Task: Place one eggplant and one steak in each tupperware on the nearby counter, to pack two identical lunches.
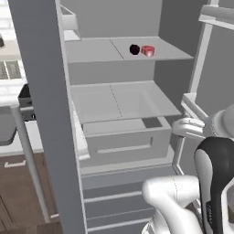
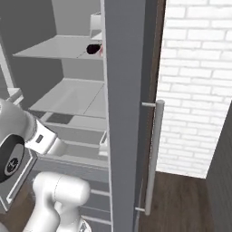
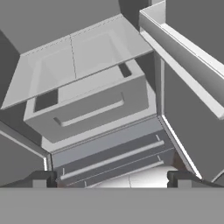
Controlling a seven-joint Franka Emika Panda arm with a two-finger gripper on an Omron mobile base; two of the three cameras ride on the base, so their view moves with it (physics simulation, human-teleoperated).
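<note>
A near-black eggplant [image 1: 134, 49] lies on the upper shelf of the open fridge, with a flat pink-red steak [image 1: 147, 50] just to its right. From the right base view the eggplant [image 2: 93, 49] shows on the same shelf and the steak [image 2: 100, 48] peeks out from behind the door's edge. My gripper [image 3: 111, 181] is open with nothing between its fingers. It hangs well below that shelf and looks at the lower drawer. The tupperware is out of view.
The fridge's grey drawer [image 3: 87, 109] sits under a glass shelf [image 1: 123, 100]. An open door panel [image 1: 41, 114] stands at the left, and a door with a bar handle [image 2: 154, 154] at the right. Door bins [image 3: 183, 39] jut in beside the hand.
</note>
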